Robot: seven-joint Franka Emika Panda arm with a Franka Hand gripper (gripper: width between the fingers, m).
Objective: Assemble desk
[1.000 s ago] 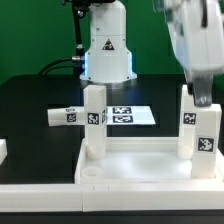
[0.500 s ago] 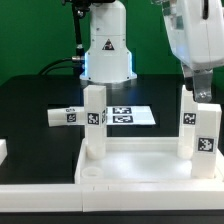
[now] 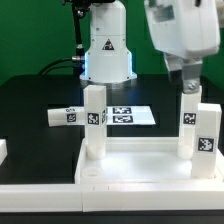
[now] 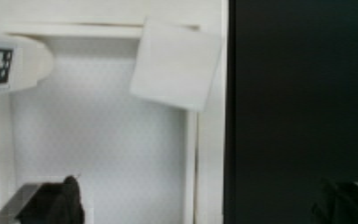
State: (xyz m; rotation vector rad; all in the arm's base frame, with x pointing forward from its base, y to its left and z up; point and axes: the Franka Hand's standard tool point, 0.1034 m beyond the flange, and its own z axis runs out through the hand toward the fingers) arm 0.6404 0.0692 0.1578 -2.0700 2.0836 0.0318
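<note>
The white desk top [image 3: 140, 160] lies at the front with its rim up. Two legs stand upright in its back corners, one on the exterior view's left [image 3: 94, 122] and one on its right [image 3: 200, 132]. A third leg [image 3: 65, 116] lies flat on the black table behind. My gripper [image 3: 190, 84] hangs open just above the right leg, holding nothing. In the wrist view the gripper [image 4: 202, 205] looks down on the desk top [image 4: 87, 140], the near leg [image 4: 179, 62] and a tagged leg [image 4: 12, 65]; both dark fingertips show.
The marker board [image 3: 130, 115] lies flat behind the desk top, next to the lying leg. The robot base [image 3: 108, 50] stands at the back. A white part [image 3: 3, 150] pokes in at the exterior view's left edge. The black table [image 4: 300, 100] runs beside the desk top's rim.
The arm has lifted and edged toward the exterior view's left, still just above the right leg, which stays standing. The jaws have stayed open.
</note>
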